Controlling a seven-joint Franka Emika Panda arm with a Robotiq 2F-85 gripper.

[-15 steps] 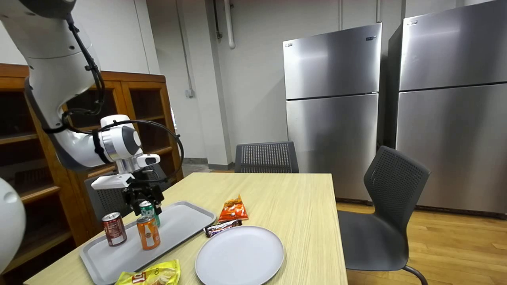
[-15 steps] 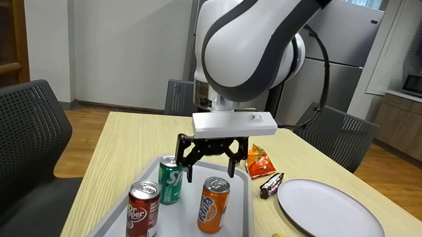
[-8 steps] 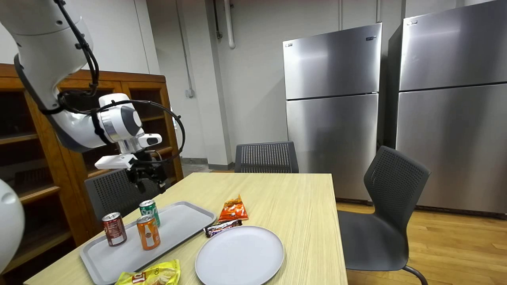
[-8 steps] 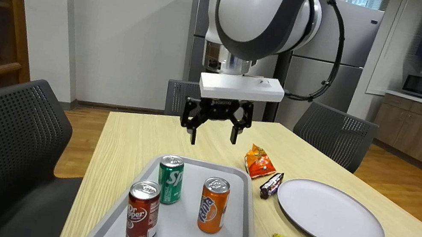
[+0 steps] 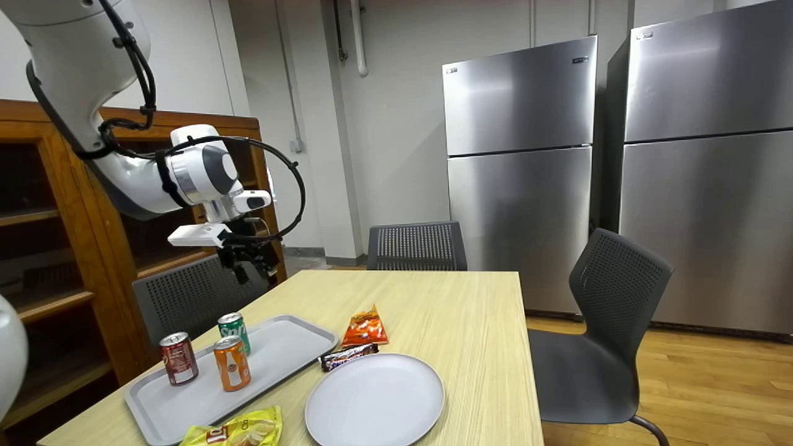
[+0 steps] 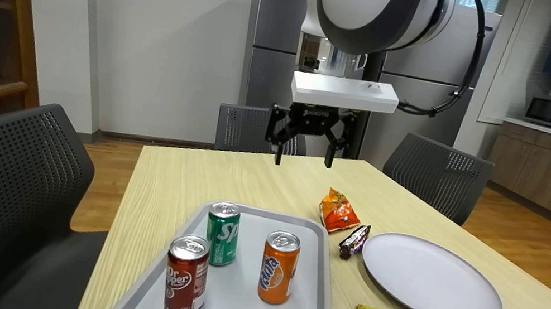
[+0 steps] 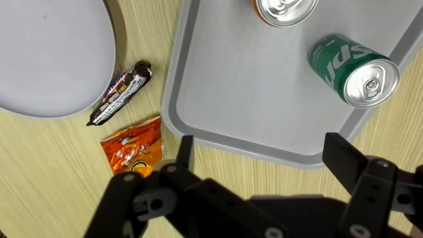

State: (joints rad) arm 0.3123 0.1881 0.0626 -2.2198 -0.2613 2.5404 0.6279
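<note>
Sprite can [image 7: 353, 71] at 2 o'clock from my empty gripper [image 6: 303, 160]

Broadest thing near me is the pale wooden table [image 6: 204, 173]. Bearings run from my fingertips as the wrist view shows them, 12 o'clock at its top. Next comes the gray tray [image 7: 248, 89], spread about 12 o'clock, then the round plate [image 7: 49, 59] at 10. My gripper hangs in the air, jaws wide apart and nothing between them. Just beside one finger in that view, at 9 o'clock, lies the orange snack bag [image 7: 132, 145]: light, soft and crinkly, I expect, and best pinched gently by a sealed edge.

Three cans of like size follow, all upright on the tray: the Sprite can near its rim, the Fanta can [image 6: 279, 268] at 12 o'clock, and, in an exterior view, the Dr Pepper can [image 6: 186, 277] at 7 o'clock from the Sprite can. I judge the Sprite can stiff but thin-walled and slick; its lid looks sealed, so it is probably full and heavy for its size. I would take hold around mid-body, pads square to the curved wall, firm enough to stop a slip without denting it. Smallest is the candy bar [image 7: 120, 96] at 10 o'clock, beside the plate.
</note>
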